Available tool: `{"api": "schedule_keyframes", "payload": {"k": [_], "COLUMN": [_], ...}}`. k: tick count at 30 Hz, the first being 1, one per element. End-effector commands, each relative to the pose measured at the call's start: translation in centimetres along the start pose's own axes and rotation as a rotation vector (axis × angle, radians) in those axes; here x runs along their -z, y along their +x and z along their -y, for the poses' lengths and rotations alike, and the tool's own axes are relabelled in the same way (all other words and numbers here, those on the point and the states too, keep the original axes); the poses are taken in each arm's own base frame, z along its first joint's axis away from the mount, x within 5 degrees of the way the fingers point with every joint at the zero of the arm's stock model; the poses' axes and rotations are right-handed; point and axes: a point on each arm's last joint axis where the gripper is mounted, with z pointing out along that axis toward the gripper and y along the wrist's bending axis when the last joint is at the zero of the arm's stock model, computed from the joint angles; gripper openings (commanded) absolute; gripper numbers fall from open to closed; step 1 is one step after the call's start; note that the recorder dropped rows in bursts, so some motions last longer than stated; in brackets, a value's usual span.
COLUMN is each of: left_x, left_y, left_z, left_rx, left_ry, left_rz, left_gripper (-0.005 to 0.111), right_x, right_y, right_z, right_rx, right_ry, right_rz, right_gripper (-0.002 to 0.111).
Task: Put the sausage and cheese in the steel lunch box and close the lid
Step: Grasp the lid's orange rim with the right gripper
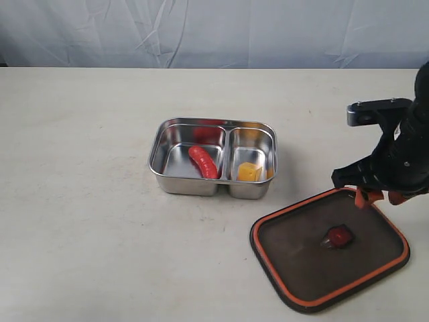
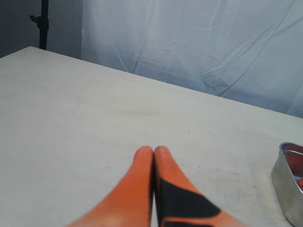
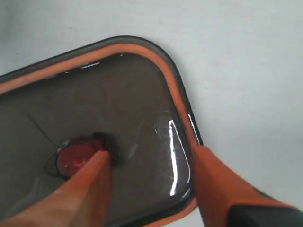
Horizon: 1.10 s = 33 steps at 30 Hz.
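The steel lunch box (image 1: 216, 123) stands open at the table's middle. The red sausage (image 1: 203, 162) lies in its larger compartment and the yellow cheese (image 1: 249, 172) in the smaller one. The dark lid (image 1: 301, 261) with its orange rim lies flat on the table to the front right, its red valve (image 1: 338, 236) facing up. My right gripper (image 1: 379, 198) is open at the lid's far right edge. In the right wrist view the gripper (image 3: 150, 152) has one finger over the lid (image 3: 128, 94) near the valve (image 3: 75, 158) and the other outside the rim. My left gripper (image 2: 154, 150) is shut and empty over bare table.
A pale wrinkled backdrop (image 1: 214, 30) hangs behind the table's far edge. The left wrist view shows one end of the lunch box (image 2: 286, 189) off to the side of the left gripper. The lid's front corner lies near the table's front edge.
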Motion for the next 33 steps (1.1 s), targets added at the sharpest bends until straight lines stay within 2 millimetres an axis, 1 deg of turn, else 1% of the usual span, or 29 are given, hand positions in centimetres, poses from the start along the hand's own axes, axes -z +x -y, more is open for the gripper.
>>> {"api": "schedule_keyframes", "payload": {"k": [1, 2, 3, 5, 9, 10, 12, 15, 16, 22, 26, 29, 33], "left_x": [0.0, 0.0, 0.0, 0.0, 0.0, 0.0, 0.0, 0.0, 0.0, 0.0, 0.0, 0.0, 0.0], "left_y": [-0.1, -0.1, -0.1, -0.1, -0.1, -0.1, 0.0, 0.0, 0.0, 0.0, 0.0, 0.0, 0.0], "left_z": [0.0, 0.0, 0.0, 0.0, 0.0, 0.0, 0.0, 0.0, 0.0, 0.0, 0.0, 0.0, 0.0], "left_rx": [-0.007, -0.007, -0.007, -0.007, -0.007, -0.007, -0.007, -0.007, -0.007, -0.007, -0.007, -0.007, -0.007], "left_ry": [0.004, 0.004, 0.004, 0.004, 0.004, 0.004, 0.003, 0.003, 0.003, 0.003, 0.003, 0.003, 0.003], "left_rz": [0.015, 0.015, 0.015, 0.015, 0.015, 0.015, 0.013, 0.011, 0.011, 0.011, 0.011, 0.011, 0.011], "left_gripper": [0.000, 0.000, 0.000, 0.000, 0.000, 0.000, 0.000, 0.000, 0.000, 0.000, 0.000, 0.000, 0.000], "right_x": [-2.7, -3.0, -3.7, -4.3, -5.0, -5.3, -6.0, -6.7, -6.8, -6.8, -6.6, -6.3, -5.3], "right_y": [-0.5, -0.6, -0.6, -0.6, -0.9, -0.9, -0.8, -0.8, -0.9, -0.9, -0.7, -0.2, 0.3], "right_z": [0.2, 0.2, 0.3, 0.3, 0.4, 0.4, 0.4, 0.4, 0.4, 0.5, 0.5, 0.5, 0.6], "right_rx": [0.025, 0.029, 0.042, 0.054, 0.074, 0.081, 0.090, 0.091, 0.093, 0.104, 0.142, 0.175, 0.191], "right_ry": [0.019, 0.023, 0.033, 0.042, 0.052, 0.056, 0.063, 0.061, 0.064, 0.069, 0.069, 0.072, 0.072], "right_rz": [-0.032, -0.034, -0.052, -0.068, -0.056, -0.065, -0.086, -0.101, -0.095, -0.088, -0.094, -0.093, -0.067], "right_gripper": [0.051, 0.051, 0.051, 0.051, 0.051, 0.048, 0.035, 0.003, -0.001, -0.001, -0.001, -0.001, -0.001]}}
